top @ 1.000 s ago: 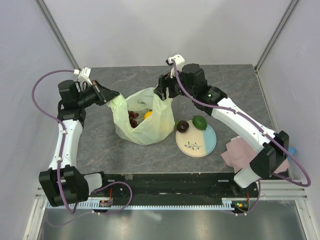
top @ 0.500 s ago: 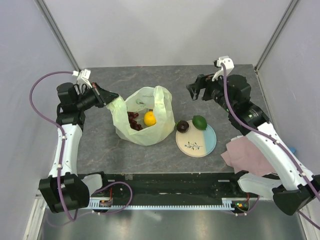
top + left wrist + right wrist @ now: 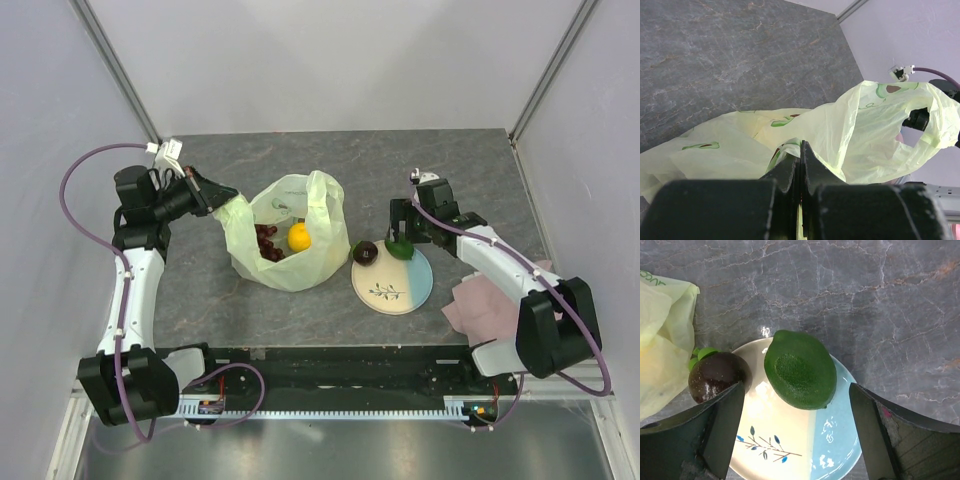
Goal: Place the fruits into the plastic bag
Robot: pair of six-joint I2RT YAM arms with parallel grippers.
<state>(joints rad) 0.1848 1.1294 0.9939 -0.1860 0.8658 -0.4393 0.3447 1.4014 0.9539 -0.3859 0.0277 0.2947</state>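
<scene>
The pale green plastic bag stands open mid-table with the orange and the dark red grapes inside. My left gripper is shut on the bag's left handle and holds it up. My right gripper is open, above the green avocado, which lies on the plate between the fingers. The dark purple-brown fruit lies beside it on the plate, by the left fingertip. The bag's right handle stands free.
A pink cloth lies at the right near edge, under the right arm. The plate sits right of the bag. Grey enclosure walls surround the dark table.
My right gripper let go of the bag's right handle, swung right and came down over the avocado on the plate. The left gripper kept its hold and barely moved.
</scene>
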